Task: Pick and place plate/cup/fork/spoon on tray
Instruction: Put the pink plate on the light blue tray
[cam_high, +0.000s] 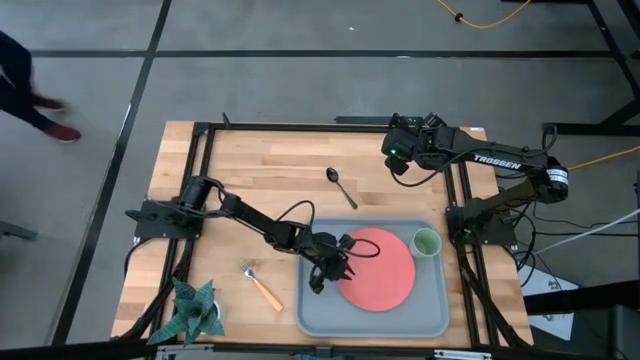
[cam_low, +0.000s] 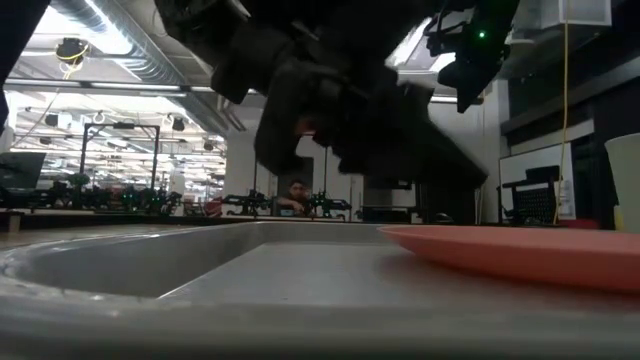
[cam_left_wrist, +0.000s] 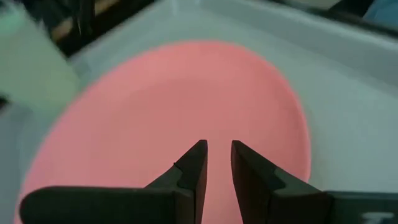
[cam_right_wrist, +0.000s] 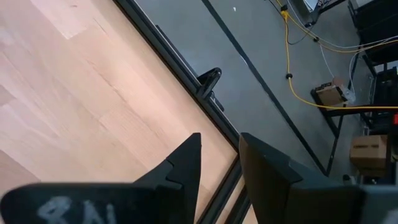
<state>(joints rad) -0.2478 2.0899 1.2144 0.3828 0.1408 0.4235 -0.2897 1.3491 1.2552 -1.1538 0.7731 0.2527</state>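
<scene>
The coral-red plate (cam_high: 383, 270) lies flat in the grey-blue tray (cam_high: 325, 315) at the table's near right, and it also shows in the left wrist view (cam_left_wrist: 155, 106). The pale green cup (cam_high: 426, 242) stands in the tray's far right corner. My left gripper (cam_high: 343, 252) hovers over the plate's left part, fingers (cam_left_wrist: 194, 163) close together and empty. The black spoon (cam_high: 341, 186) lies on the wood beyond the tray. The orange-handled fork (cam_high: 262, 285) lies left of the tray. My right gripper (cam_high: 393, 150) waits high at the far right, open and empty.
A teal spiky object (cam_high: 195, 310) sits at the near left corner. The black frame rails (cam_high: 200, 190) run along the table's edges. Bare wood lies between the spoon and the left rail. A person (cam_low: 297, 195) sits far behind in the room.
</scene>
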